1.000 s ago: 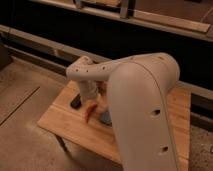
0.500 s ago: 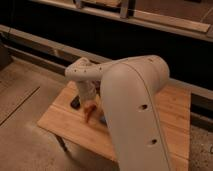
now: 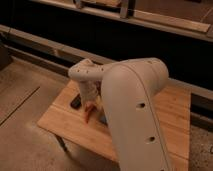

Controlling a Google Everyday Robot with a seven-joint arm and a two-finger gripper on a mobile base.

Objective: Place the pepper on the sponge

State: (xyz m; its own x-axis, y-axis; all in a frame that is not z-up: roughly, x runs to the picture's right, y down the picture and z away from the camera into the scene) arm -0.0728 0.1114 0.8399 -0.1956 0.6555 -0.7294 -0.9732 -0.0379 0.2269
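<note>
1. Left of centre in the frame, below the white arm's (image 3: 131,107) wrist, the gripper (image 3: 90,101) points down at the wooden table (image 3: 57,120). It is about half open and closing; whether it is clamped on anything, I cannot tell.
2. The red-orange chili pepper (image 3: 89,112) shows directly under the gripper's end, touching it or very nearly so. It may hang from the gripper or rest on the table; the view does not settle which.
3. The pepper's long axis runs steeply from upper right to lower left, and its thin end seems to point lower left.
4. The blue sponge (image 3: 102,119) lies just right of the pepper and slightly lower in the frame. Only a sliver shows beside the arm, so its own long axis cannot be read. The pepper is beside it, not on it.
5. By my judgement, the placing turns on a short shift toward the right of the frame.
6. The black flat object (image 3: 76,101) lies left of the gripper, on the side away from the sponge.
</note>
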